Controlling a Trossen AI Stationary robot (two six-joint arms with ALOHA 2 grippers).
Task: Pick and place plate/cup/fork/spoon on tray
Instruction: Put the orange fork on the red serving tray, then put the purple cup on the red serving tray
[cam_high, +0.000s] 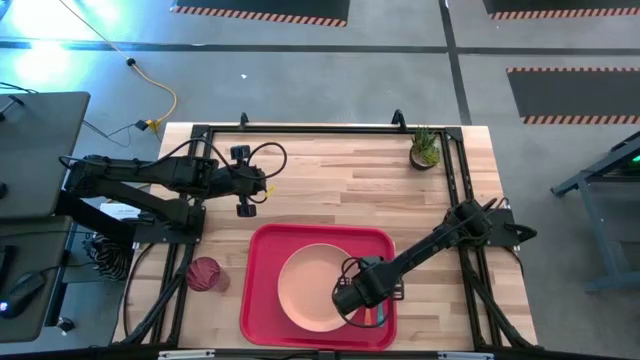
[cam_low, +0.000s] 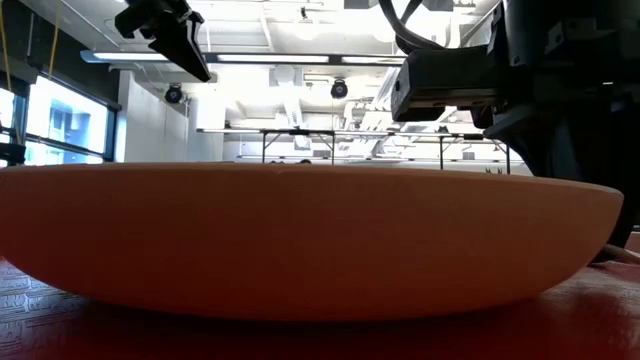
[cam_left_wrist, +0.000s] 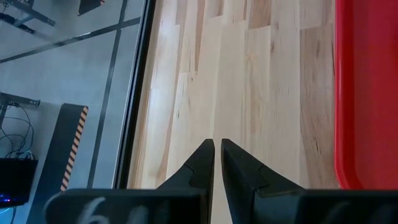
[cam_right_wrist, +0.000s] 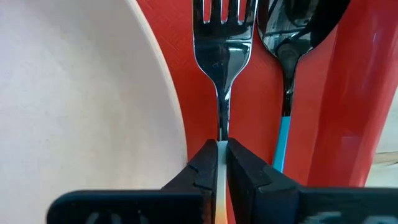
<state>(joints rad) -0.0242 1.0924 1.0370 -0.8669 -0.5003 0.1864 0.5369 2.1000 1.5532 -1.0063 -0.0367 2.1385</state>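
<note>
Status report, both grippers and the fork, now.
Right gripper shut on fork, on tray between plate and spoon. Left gripper shut, empty, above table. Cup off tray.

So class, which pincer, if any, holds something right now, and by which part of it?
The right pincer grips the fork by its handle, just below the metal neck, over the tray. The left pincer holds nothing.

Plate (cam_high: 308, 287), fork (cam_right_wrist: 222, 56), spoon (cam_right_wrist: 292, 37) on tray (cam_high: 262, 290).
</note>
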